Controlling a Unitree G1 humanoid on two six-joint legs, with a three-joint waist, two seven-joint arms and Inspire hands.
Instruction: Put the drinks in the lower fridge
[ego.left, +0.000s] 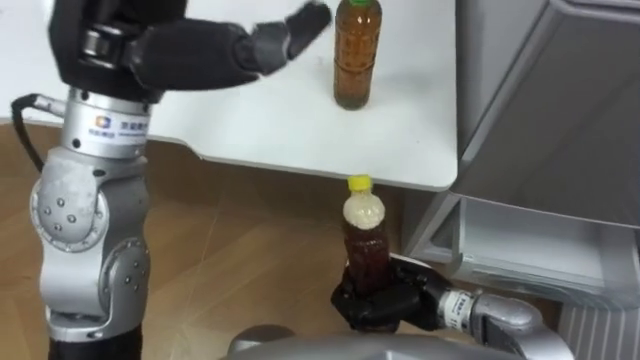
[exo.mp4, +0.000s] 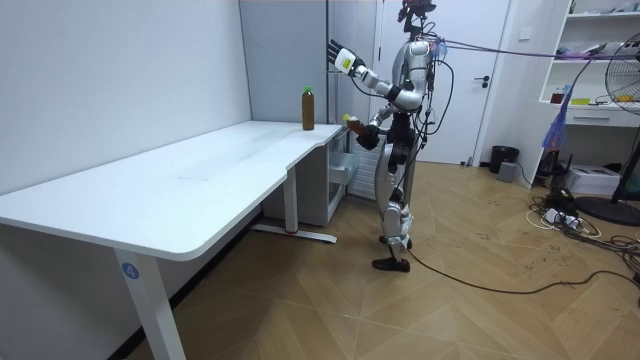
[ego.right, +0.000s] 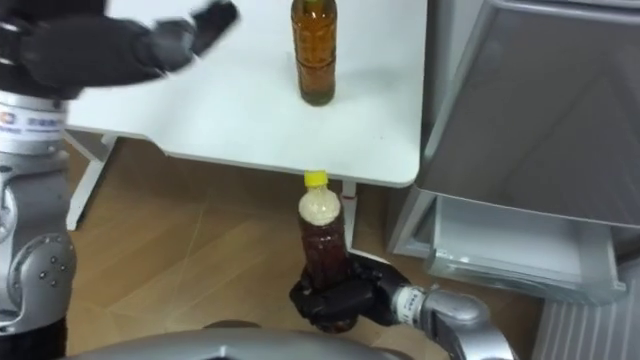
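Note:
A brown drink bottle with a yellow cap (ego.left: 364, 235) leans toward the table in my right hand (ego.left: 385, 300), which is shut round its lower part, low in front of the white table's edge. A second brown bottle with a green cap (ego.left: 356, 55) stands on the table (ego.left: 250, 120) near its corner. My left hand (ego.left: 290, 40) is raised above the table with its fingers straight, just left of that bottle and apart from it. In the room view I stand at the table's far end, beside the grey fridge (exo.mp4: 300, 60).
The grey fridge (ego.left: 560, 110) rises at the right, close to the table's corner. Its lower compartment (ego.left: 530, 250) stands open below, right of my right hand. Wooden floor lies under the table edge.

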